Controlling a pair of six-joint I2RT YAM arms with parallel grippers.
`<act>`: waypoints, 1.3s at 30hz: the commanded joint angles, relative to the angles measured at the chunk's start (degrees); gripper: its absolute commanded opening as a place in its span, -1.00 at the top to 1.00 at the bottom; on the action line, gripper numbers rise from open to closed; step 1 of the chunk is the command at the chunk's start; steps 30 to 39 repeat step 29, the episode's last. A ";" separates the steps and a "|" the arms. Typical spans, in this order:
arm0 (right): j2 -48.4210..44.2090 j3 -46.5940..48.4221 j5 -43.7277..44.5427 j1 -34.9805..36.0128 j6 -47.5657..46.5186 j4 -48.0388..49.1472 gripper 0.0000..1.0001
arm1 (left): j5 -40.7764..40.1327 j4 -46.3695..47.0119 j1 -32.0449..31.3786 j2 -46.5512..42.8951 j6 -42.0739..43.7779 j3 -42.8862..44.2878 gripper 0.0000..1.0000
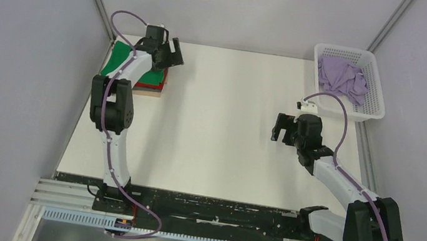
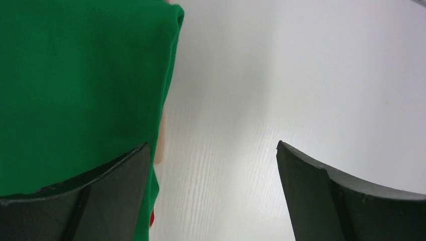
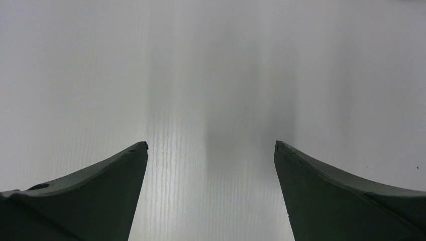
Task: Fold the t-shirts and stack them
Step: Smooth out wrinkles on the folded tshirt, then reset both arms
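Observation:
A folded bright green t-shirt [image 1: 120, 60] lies on top of a folded red t-shirt [image 1: 152, 81] at the back left of the table; in the left wrist view the green shirt [image 2: 75, 80] fills the left side and a sliver of red [image 2: 152, 217] peeks out below. A pale lilac t-shirt [image 1: 343, 77] lies crumpled in the white basket [image 1: 374, 109]. My left gripper [image 1: 173, 53] is open and empty above the stack's right edge; it also shows in the left wrist view [image 2: 213, 148]. My right gripper [image 1: 282, 128] is open and empty over bare table, as the right wrist view [image 3: 211, 145] shows.
A pale beige layer [image 1: 151, 91] lies under the red shirt. Grey walls close in the table on the left, back and right. A black rail [image 1: 211, 211] with the arm bases runs along the near edge.

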 commanded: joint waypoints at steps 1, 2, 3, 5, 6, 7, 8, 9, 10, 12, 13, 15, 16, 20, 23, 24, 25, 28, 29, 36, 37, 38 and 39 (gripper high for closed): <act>-3.43 2.11 2.32 -0.20 -0.38 -0.39 -0.96 | 1.43 4.05 -1.15 -15.68 -3.72 -5.71 -0.99; -4.31 1.70 3.22 -0.22 -0.04 -0.68 -0.96 | 2.20 5.12 -1.90 -18.74 -4.02 -8.28 -0.99; -5.61 1.23 4.04 -0.20 0.24 -1.08 -0.96 | 2.25 6.44 -3.17 -21.48 -4.31 -11.54 -0.99; -8.11 -0.04 5.77 -0.20 0.64 -1.44 -0.96 | 1.11 8.21 -6.37 -27.71 -4.65 -18.39 -0.99; -9.46 -0.97 6.19 -0.20 0.62 -1.47 -0.96 | -0.99 9.31 -8.85 -31.49 -4.78 -22.98 -0.99; -11.10 -2.14 6.64 -0.19 0.66 -2.22 -0.96 | -2.81 10.97 -10.77 -35.27 -5.16 -27.31 -0.99; -12.74 -3.21 7.05 -0.20 0.71 -2.91 -0.96 | -2.92 13.38 -13.52 -38.26 -5.38 -32.27 -0.99; -14.13 -4.12 7.48 -0.20 0.82 -2.89 -0.96 | -2.93 15.36 -16.19 -41.84 -6.07 -37.10 -0.99; -15.75 -5.15 7.80 -0.19 1.03 -2.84 -0.96 | -3.64 16.57 -18.69 -45.02 -6.49 -40.92 -0.99; -18.73 -6.94 7.89 -0.20 1.20 -2.16 -0.96 | -6.17 18.48 -24.39 -50.42 -8.20 -48.91 -0.99; -20.34 -7.88 7.56 -0.20 1.26 -2.04 -0.96 | -7.59 19.11 -26.29 -52.70 -9.29 -51.95 -0.99; -23.60 -11.02 7.05 -0.24 1.58 0.98 -0.96 | -10.32 19.74 -28.81 -57.30 -11.15 -57.26 -0.99; -25.16 -12.35 6.92 -0.20 2.12 2.09 -0.96 | -10.96 19.54 -29.26 -58.98 -11.59 -59.24 -0.99; -30.69 -18.16 6.13 -0.20 3.09 4.81 -0.96 | -14.53 14.97 -29.40 -64.50 -10.44 -61.56 -0.99; -33.42 -19.92 6.80 -0.20 2.88 3.27 -0.96 | -17.08 11.21 -29.35 -66.65 -9.57 -61.24 -0.99; -34.34 -20.55 7.11 -0.20 2.72 2.91 -0.96 | -17.54 10.54 -29.39 -67.14 -9.31 -61.23 -0.99; -35.17 -21.27 7.33 -0.24 2.63 3.15 -0.96 | -18.23 10.08 -29.40 -67.59 -9.21 -61.37 -0.99; -37.39 -22.11 7.45 -0.20 2.56 4.10 -0.96 | -19.58 9.03 -29.35 -69.17 -9.22 -61.90 -0.99; -37.71 -21.92 7.47 -0.20 2.54 4.19 -0.96 | -19.67 9.09 -29.39 -69.65 -9.22 -62.11 -0.99; -37.71 -21.92 7.47 -0.20 2.54 4.19 -0.96 | -19.67 9.09 -29.39 -69.65 -9.22 -62.11 -0.99; -37.71 -21.92 7.47 -0.20 2.54 4.19 -0.96 | -19.67 9.09 -29.39 -69.65 -9.22 -62.11 -0.99; -37.71 -21.92 7.47 -0.20 2.54 4.19 -0.96 | -19.67 9.09 -29.39 -69.65 -9.22 -62.11 -0.99; -37.71 -21.92 7.47 -0.20 2.54 4.19 -0.96 | -19.67 9.09 -29.39 -69.65 -9.22 -62.11 -0.99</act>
